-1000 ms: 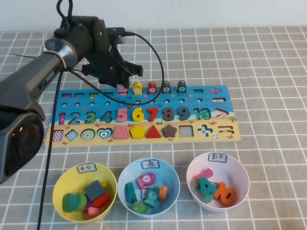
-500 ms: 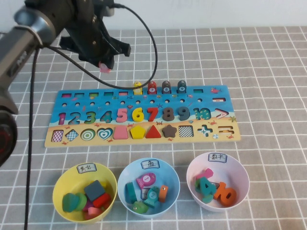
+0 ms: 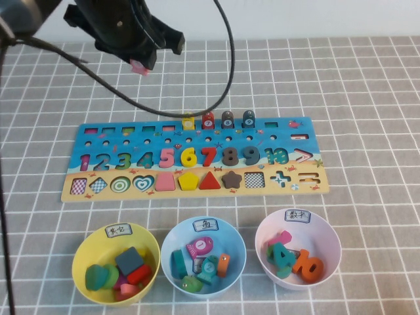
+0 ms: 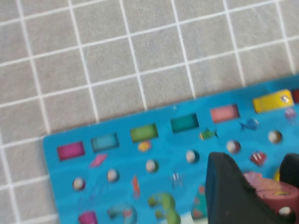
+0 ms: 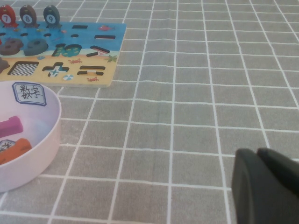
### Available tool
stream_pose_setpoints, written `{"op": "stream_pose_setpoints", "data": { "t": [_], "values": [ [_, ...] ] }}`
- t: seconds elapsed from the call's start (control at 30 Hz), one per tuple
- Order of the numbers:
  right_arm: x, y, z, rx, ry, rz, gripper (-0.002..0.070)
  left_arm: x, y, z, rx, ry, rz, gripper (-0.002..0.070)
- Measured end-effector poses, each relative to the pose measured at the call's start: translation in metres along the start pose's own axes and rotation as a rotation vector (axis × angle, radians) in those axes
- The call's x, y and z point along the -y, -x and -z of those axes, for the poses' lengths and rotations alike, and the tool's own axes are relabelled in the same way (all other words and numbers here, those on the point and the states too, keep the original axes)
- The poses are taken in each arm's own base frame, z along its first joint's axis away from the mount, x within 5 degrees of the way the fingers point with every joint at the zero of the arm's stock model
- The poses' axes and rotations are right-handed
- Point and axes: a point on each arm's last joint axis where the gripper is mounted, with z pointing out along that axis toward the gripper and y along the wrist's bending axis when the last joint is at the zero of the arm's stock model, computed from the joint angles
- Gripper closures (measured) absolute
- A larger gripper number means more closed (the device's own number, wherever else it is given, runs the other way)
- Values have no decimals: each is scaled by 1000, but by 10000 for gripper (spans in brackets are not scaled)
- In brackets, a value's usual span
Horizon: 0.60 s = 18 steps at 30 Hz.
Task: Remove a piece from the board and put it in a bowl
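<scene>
Piece [image 3: 139, 66] is hanging pinched in the left claw [image 3: 140, 63], high beyond the board [image 3: 197, 157]; bowl [image 3: 203, 257] is lying nearer the robot, past the board; right claw [image 5: 261, 186] is sitting closed, empty, beside the pink bowl [image 5: 28, 140]

My left gripper [image 3: 139, 64] hangs high above the far side of the table, black fingers [image 4: 229, 191] clamped on a small pale pink wooden fish piece [image 4: 271, 190]. My right gripper [image 5: 266, 186] sits low over the cloth, fingers together.

Left claw [image 3: 139, 64] mostly in view near top edge, pink piece [image 3: 138, 67] half hidden within.
</scene>
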Motion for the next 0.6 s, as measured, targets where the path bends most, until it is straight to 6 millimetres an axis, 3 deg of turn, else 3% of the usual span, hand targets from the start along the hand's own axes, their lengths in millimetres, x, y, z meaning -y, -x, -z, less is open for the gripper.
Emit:
{"op": "stream_pose_setpoints", "data": {
  "t": [0.1, 0.27, 0.6],
  "values": [
    [0, 0, 0, 0, 0, 0, 694, 10, -16, 17, -16, -13, -31, 485],
    [0, 0, 0, 0, 0, 0, 694, 17, -43, 28, -53, -27, -63, 485],
    [0, 0, 0, 0, 0, 0, 694, 8, -115, 42, -20, -53, -58, 485]
  ]
}}
